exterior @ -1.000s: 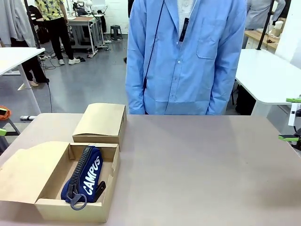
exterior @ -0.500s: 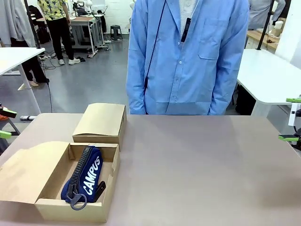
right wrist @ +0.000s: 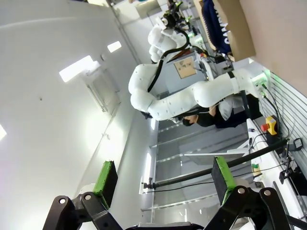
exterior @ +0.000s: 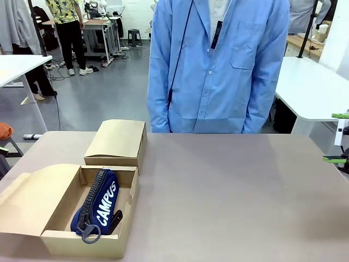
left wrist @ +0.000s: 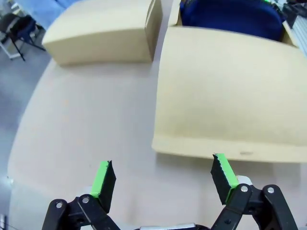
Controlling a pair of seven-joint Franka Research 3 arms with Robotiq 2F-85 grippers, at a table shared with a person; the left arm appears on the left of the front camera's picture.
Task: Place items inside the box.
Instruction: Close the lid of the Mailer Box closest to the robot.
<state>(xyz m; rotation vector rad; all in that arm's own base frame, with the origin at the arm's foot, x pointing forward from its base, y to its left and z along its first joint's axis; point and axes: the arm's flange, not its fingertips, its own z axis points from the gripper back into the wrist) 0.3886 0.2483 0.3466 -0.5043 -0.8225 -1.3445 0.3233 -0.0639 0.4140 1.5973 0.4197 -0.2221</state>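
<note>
Left gripper (left wrist: 163, 179): jaws spread wide, nothing held, hung over bare table (left wrist: 86, 120) beside the box (left wrist: 225, 86) flap. Right gripper (right wrist: 164, 179): wide, empty, parked at the table's right edge. Pouch (exterior: 97, 207) is seen lying inside the box. Packing judged nearly done; closing the flap may be called for next.

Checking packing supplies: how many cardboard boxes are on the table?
2: an open box near the left front holding the navy pencil pouch, and a closed box just behind it.
</note>
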